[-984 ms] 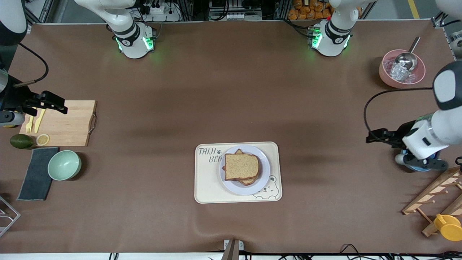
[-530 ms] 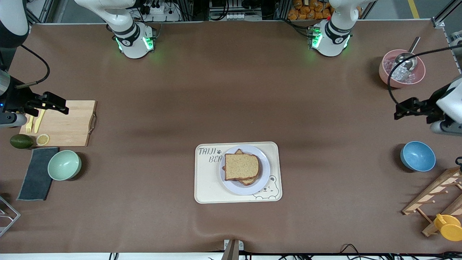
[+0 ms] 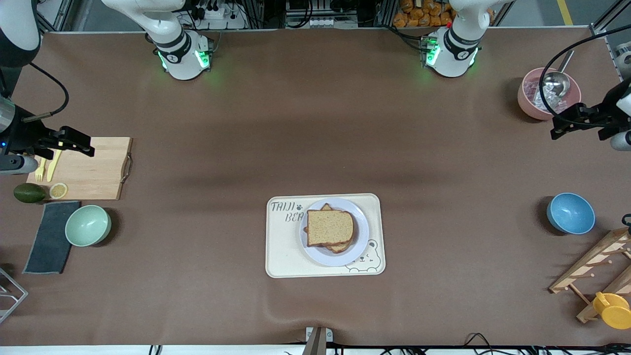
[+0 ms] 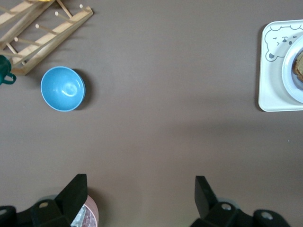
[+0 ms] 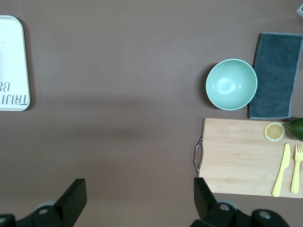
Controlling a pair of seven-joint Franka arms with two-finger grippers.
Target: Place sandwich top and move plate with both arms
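Observation:
The sandwich top [image 3: 330, 227], a plain brown slice, lies on the stacked sandwich on the pale round plate [image 3: 363, 231]. The plate sits on the cream bear tray [image 3: 283, 256] in the middle of the table. My left gripper [image 3: 564, 125] hangs open and empty next to the pink bowl at the left arm's end; its wrist view shows black fingertips [image 4: 75, 189] spread wide and the plate's rim [image 4: 289, 80]. My right gripper [image 3: 74, 140] is open and empty over the cutting board's edge. Its wrist view shows both fingertips [image 5: 203, 189] wide apart over bare table.
A pink bowl [image 3: 530, 106] with ice and a metal scoop, a blue bowl [image 3: 570, 213], a wooden rack [image 3: 591, 271] and a yellow cup [image 3: 613, 310] stand at the left arm's end. A cutting board [image 3: 93, 167], mint bowl [image 3: 87, 225], dark cloth [image 3: 49, 236] and avocado [image 3: 28, 192] are at the right arm's end.
My left arm has swung away from over the blue bowl toward the pink bowl, uncovering the blue bowl. The right arm has barely moved. The sandwich and plate are unchanged.

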